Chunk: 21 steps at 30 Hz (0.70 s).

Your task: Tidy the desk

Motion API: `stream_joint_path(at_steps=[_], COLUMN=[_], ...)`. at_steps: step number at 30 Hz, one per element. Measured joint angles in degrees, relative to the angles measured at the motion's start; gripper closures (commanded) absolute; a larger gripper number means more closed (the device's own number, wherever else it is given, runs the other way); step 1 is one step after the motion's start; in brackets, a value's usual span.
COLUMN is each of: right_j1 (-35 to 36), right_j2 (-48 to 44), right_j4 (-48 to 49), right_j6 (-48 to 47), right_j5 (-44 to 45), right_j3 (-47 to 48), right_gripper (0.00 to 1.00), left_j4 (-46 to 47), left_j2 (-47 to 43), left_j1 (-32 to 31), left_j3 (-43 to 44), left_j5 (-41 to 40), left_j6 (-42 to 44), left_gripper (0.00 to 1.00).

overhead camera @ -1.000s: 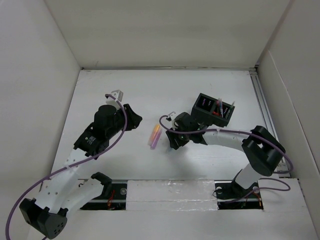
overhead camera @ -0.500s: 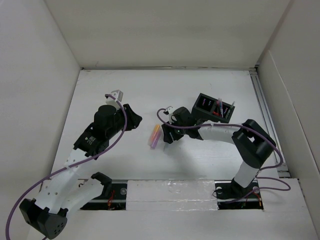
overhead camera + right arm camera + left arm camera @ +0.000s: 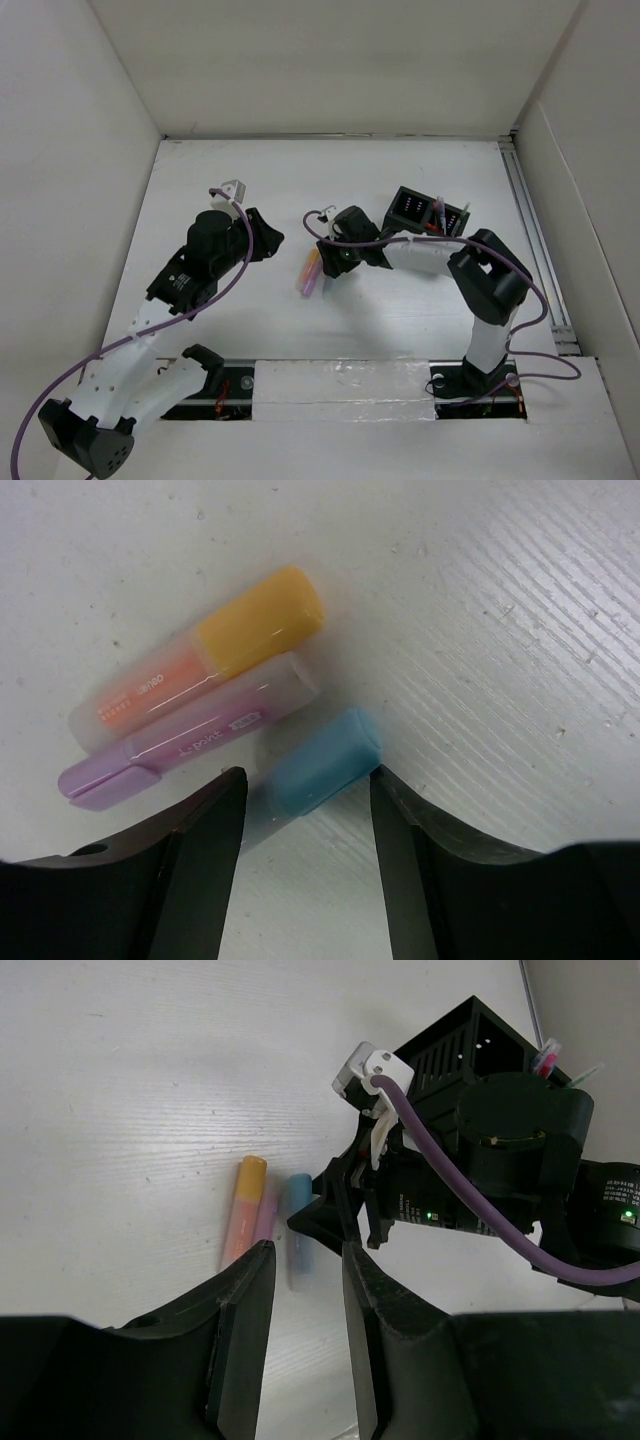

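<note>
1. Bench (image 3: 400, 175): a flat white matte top walled by white panels, filling the top view, with a metal rail (image 3: 528, 215) along its right edge. It carries every item below.
2. Left arm (image 3: 195, 265): reaches from the near left corner toward mid-bench, wound with a purple cable (image 3: 235, 290).
3. Right arm (image 3: 440, 255): bends leftward from the near right base, its wrist passing just in front of the organizer.
4. Organizer (image 3: 412, 210): a small black two-compartment box right of centre. Pens (image 3: 437, 212) stand in its right compartment.
5. Left hand (image 3: 305, 1260): hovers above the bench left of the highlighters. Its jaws stand narrowly parted and hold nothing.
6. Right hand (image 3: 303, 785): lowered at the highlighters with jaws parted, one finger on each side of the blue highlighter. Whether the pads touch it cannot be told.
7. Orange highlighter (image 3: 230, 640): lies flat, touching the purple one along its side.
8. Purple highlighter (image 3: 200, 735): lies flat between the orange and the blue.
9. Blue highlighter (image 3: 315, 765): lies flat just beside the purple one, its cap end showing between the right fingers.
</note>
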Motion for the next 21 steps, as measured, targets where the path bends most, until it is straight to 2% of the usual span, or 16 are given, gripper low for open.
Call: stream_joint_path(at_steps=[2, 4, 9, 11, 14, 15, 18, 21], right_j1=[0.0, 0.0, 0.0, -0.1, -0.6, -0.9, -2.0, -2.8], right_j2=[0.2, 0.8, 1.1, 1.1, 1.0, 1.0, 1.0, 1.0], right_j4=[-0.9, -1.8, -2.9, -3.1, -3.5, -3.6, -3.8, -3.9], right_j6=[-0.2, -0.5, -2.4, -3.6, -6.1, -7.1, -9.8, -12.0], right_j5=[0.5, 0.8, 3.0, 3.7, 3.7, 3.6, 3.5, 3.5], right_j3=[0.6, 1.5, 2.1, 2.0, 2.0, 2.0, 2.1, 2.2], right_gripper=[0.44, 0.53, 0.69, 0.72, 0.66, 0.59, 0.46, 0.41], left_j4=[0.0, 0.0, 0.0, 0.0, 0.0, 0.0, 0.0, 0.0], left_j2=[0.0, 0.0, 0.0, 0.0, 0.0, 0.0, 0.0, 0.0], left_j1=[0.0, 0.0, 0.0, 0.0, 0.0, 0.0, 0.0, 0.0], left_j3=[0.0, 0.0, 0.0, 0.0, 0.0, 0.0, 0.0, 0.0], left_j5=[0.0, 0.0, 0.0, -0.1, -0.1, -0.1, -0.2, -0.2], left_j6=[0.0, 0.0, 0.0, 0.0, -0.1, -0.1, -0.2, -0.2], left_gripper=[0.71, 0.71, 0.71, 0.71, 0.7, 0.7, 0.7, 0.7])
